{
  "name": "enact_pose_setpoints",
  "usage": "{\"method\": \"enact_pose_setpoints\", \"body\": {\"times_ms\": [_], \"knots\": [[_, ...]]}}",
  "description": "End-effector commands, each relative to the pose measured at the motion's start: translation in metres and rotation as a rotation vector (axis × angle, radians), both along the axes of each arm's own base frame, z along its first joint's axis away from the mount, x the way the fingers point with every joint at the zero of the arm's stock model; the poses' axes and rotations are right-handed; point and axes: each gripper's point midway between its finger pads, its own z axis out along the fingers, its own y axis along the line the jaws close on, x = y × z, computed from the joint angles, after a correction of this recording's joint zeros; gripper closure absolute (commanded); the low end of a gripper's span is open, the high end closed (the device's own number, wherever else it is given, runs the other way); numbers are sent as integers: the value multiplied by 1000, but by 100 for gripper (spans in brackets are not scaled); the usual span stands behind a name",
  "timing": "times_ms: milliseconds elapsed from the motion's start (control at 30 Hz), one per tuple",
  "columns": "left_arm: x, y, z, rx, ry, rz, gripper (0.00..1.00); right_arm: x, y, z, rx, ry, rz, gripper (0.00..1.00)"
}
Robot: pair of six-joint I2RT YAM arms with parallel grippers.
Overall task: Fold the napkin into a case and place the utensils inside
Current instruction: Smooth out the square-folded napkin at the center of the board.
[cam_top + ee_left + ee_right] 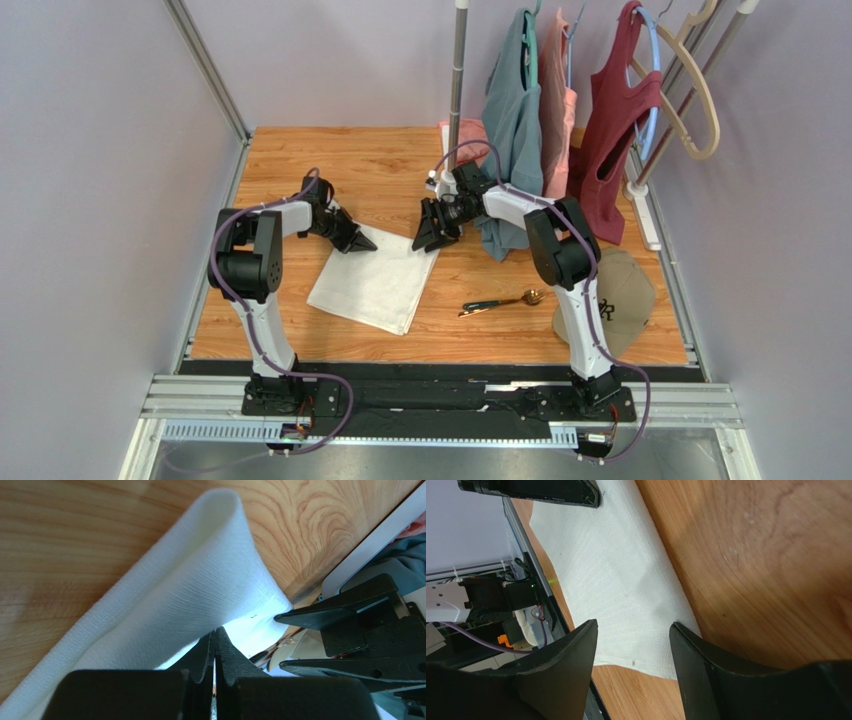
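The white napkin [372, 283] lies mostly flat on the wooden table. My left gripper [362, 243] is shut on its far left corner, and in the left wrist view the napkin [190, 585] curls up from the wood to the closed fingertips of the left gripper [216, 632]. My right gripper [428, 243] hovers open at the far right corner. In the right wrist view the right gripper [633, 625] straddles the napkin's [616, 575] edge with nothing between its fingers. The utensils [500, 302], dark-handled with a gold fork head, lie together to the right of the napkin.
A beige cap [612, 295] rests at the table's right edge, just beyond the utensils. Several garments [520, 110] hang on hangers from a rack at the back right, with its pole [458, 70] behind my right gripper. Metal rails border the table.
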Motion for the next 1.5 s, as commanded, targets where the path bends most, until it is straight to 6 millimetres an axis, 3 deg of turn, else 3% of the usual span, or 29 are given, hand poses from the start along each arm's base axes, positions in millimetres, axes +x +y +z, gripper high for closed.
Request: {"method": "enact_pose_setpoints", "body": {"times_ms": [0, 167, 233, 300, 367, 467, 567, 633, 700, 767, 867, 967, 1200, 1467], "knots": [[-6, 12, -26, 74, 73, 63, 100, 1, -33, -16, -82, -17, -34, 37], [-6, 12, -27, 79, 75, 64, 100, 2, -58, -7, -189, -86, -91, 37], [-6, 12, -27, 84, 65, 54, 100, 4, -59, 6, -187, -104, -108, 37], [-3, 10, -23, 82, 39, 15, 100, 10, -59, 34, -189, -164, -143, 37], [-1, 4, -9, 57, -8, -34, 100, 10, -49, 59, -193, -227, -124, 36], [8, -1, 25, 32, -123, -91, 94, 6, -31, 74, -191, -258, -82, 36], [19, -9, 61, -19, -242, -138, 85, 6, 3, 94, -68, -265, -80, 36], [26, -18, 77, -81, -297, -150, 77, -9, 29, 93, 27, -170, -71, 36], [31, -21, 78, -105, -309, -152, 68, -11, 48, 85, 68, -145, -61, 36], [35, -23, 75, -121, -317, -142, 57, -14, 58, 84, 105, -128, -69, 35], [41, -28, 63, -165, -316, -123, 53, -18, 64, 75, 154, -92, -69, 32], [50, -32, 48, -220, -321, -60, 44, -22, 67, 53, 166, -29, -59, 31], [68, -21, 20, -222, -364, 113, 43, -28, 59, 13, 123, 19, -65, 32], [85, 12, 8, -315, -417, 316, 45, -22, 29, -2, 94, 37, -105, 32]]}}
